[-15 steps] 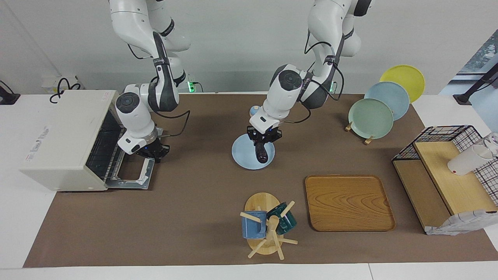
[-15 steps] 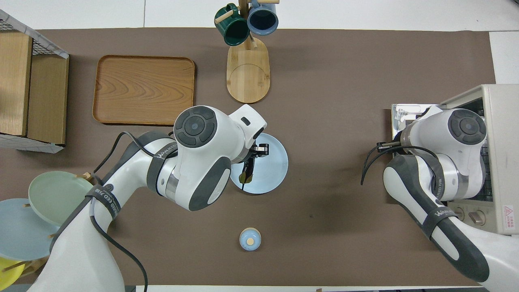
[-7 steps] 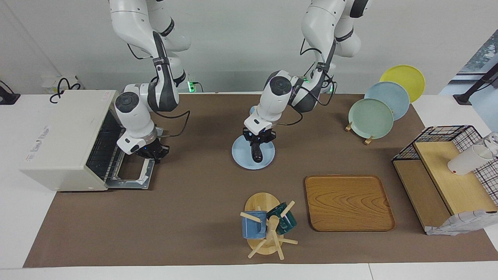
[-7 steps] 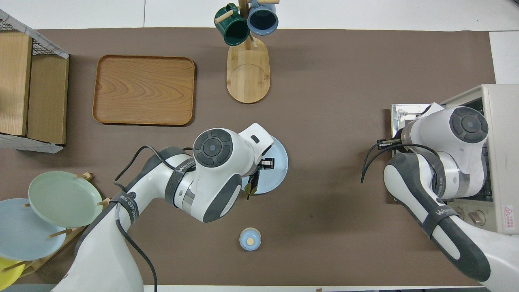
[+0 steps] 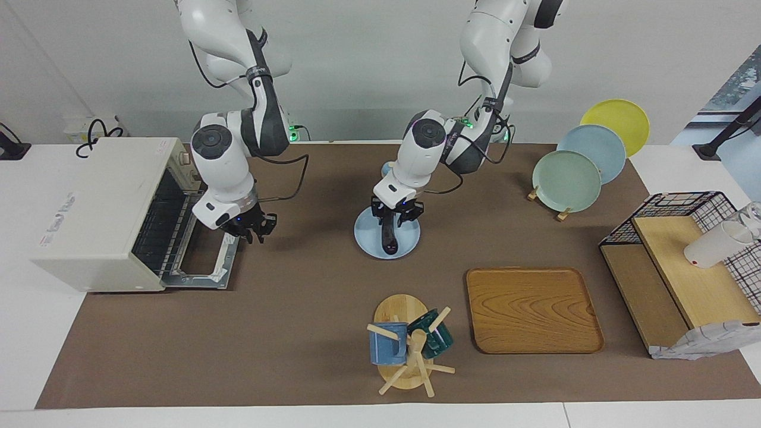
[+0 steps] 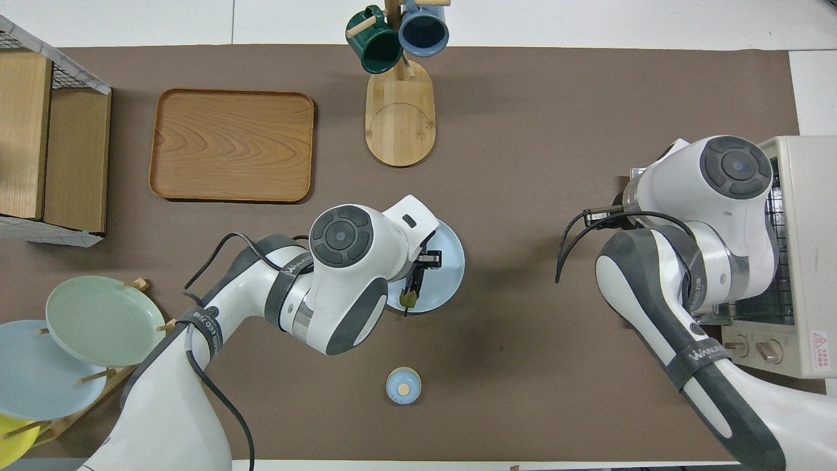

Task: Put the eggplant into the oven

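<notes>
Toaster oven (image 5: 98, 211), right arm's end of table: door (image 5: 205, 261) folded down, rack visible. Right gripper (image 5: 254, 232): just past the door's edge, finger spacing indiscernible. Eggplant (image 5: 389, 235): lying on blue plate (image 5: 368, 238), mid-table. Left gripper (image 5: 397, 215): at eggplant's stem end, fingers parted around it.

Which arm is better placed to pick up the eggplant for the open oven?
Left. The left gripper is right over the eggplant, which lies on the blue plate. The right gripper hangs by the oven, just beyond the edge of its lowered door.
</notes>
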Motion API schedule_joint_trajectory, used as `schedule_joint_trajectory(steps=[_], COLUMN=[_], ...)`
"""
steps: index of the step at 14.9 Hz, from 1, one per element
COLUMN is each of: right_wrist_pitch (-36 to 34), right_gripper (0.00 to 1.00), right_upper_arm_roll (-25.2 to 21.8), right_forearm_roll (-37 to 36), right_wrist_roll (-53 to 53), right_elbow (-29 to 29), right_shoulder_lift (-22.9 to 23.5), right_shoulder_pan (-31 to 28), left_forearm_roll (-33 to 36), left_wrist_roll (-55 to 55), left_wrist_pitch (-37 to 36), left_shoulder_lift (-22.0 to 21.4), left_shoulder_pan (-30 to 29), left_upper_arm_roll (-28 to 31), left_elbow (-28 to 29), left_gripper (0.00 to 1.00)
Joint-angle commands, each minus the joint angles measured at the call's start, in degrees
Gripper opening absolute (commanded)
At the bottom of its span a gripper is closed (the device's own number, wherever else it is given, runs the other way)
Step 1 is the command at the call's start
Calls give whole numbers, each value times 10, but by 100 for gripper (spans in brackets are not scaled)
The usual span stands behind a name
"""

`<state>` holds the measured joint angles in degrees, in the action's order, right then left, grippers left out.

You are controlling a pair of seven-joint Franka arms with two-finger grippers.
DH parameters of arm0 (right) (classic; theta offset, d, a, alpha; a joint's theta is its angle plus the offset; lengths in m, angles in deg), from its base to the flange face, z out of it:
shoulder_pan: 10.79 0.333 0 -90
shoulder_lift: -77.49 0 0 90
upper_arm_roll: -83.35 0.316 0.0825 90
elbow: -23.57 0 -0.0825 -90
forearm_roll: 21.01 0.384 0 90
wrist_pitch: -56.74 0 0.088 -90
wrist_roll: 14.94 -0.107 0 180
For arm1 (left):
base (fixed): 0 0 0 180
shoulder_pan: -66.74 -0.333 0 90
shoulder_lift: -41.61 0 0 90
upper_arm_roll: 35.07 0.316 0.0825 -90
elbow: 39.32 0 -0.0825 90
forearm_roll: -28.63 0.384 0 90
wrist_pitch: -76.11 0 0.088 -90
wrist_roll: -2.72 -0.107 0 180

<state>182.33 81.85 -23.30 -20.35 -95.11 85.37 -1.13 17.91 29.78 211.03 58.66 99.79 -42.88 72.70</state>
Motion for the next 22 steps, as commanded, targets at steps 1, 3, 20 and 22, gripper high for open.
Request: schedule_joint_trajectory(steps=[1, 3, 20, 22], right_wrist_pitch=[-4, -7, 17, 49], right_gripper=[27, 27, 33, 33], right_upper_arm_roll=[4, 18, 51, 50], right_forearm_roll=[2, 2, -59, -63], right_wrist_roll=[-7, -8, -398, -399], right_elbow=[-1, 10, 320, 263], right_shoulder_lift=[-10, -9, 238, 219], right_shoulder_pan=[17, 22, 326, 334], left_forearm_roll=[10, 10, 81, 81], left_wrist_roll=[-11, -50, -212, -218], left_wrist_pitch=[-67, -166, -492, -478], left_shoulder_lift=[-41, -62, -177, -186], left_shoulder_pan=[-39, -97, -287, -287], left_upper_arm_roll=[7, 6, 32, 42], left_elbow=[-20, -70, -216, -195], left_gripper=[100, 100, 100, 100])
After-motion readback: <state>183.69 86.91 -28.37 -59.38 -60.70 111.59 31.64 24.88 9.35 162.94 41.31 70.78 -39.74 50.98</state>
